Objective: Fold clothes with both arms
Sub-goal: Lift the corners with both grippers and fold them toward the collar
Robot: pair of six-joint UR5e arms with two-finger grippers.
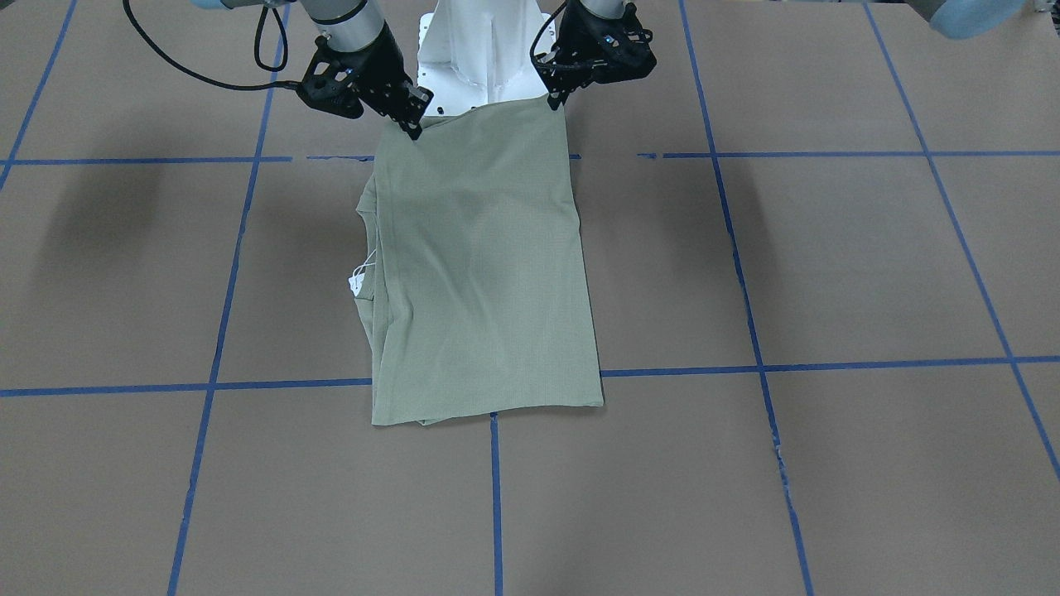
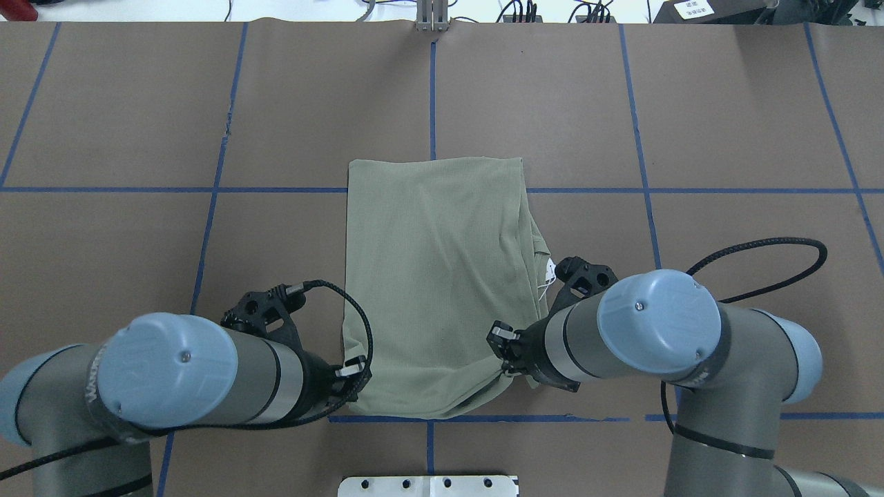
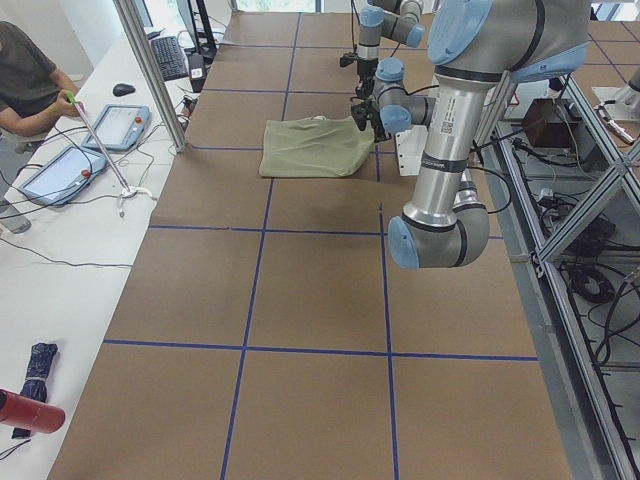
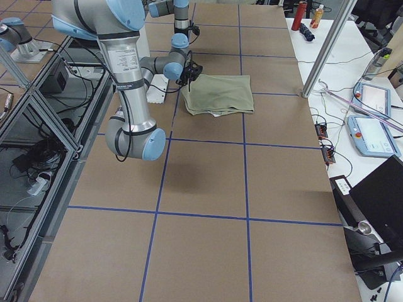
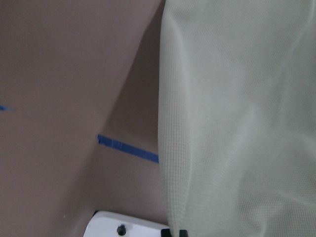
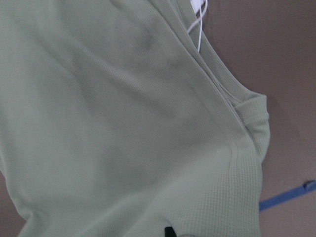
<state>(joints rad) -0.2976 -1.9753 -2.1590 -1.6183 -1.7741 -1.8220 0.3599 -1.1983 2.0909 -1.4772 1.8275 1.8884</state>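
The pale sage-green shirt (image 1: 480, 273) lies folded into a long rectangle in the middle of the table (image 2: 435, 276). Its white tag (image 1: 356, 283) (image 2: 550, 266) hangs out at the neck side, toward my right arm. My left gripper (image 1: 553, 101) is shut on the shirt's near corner on my left (image 2: 353, 371). My right gripper (image 1: 411, 126) is shut on the other near corner (image 2: 501, 355). The near edge is raised off the table and sags between the grippers. The far end rests flat. The right wrist view is mostly filled with green knit (image 5: 237, 123) (image 6: 123, 123), the left one about half.
The white base pedestal (image 1: 480, 58) stands just behind the raised edge. Blue tape lines (image 1: 828, 362) grid the brown table. In the exterior left view an operator (image 3: 25, 85) sits at a side bench with teach pendants (image 3: 115, 127).
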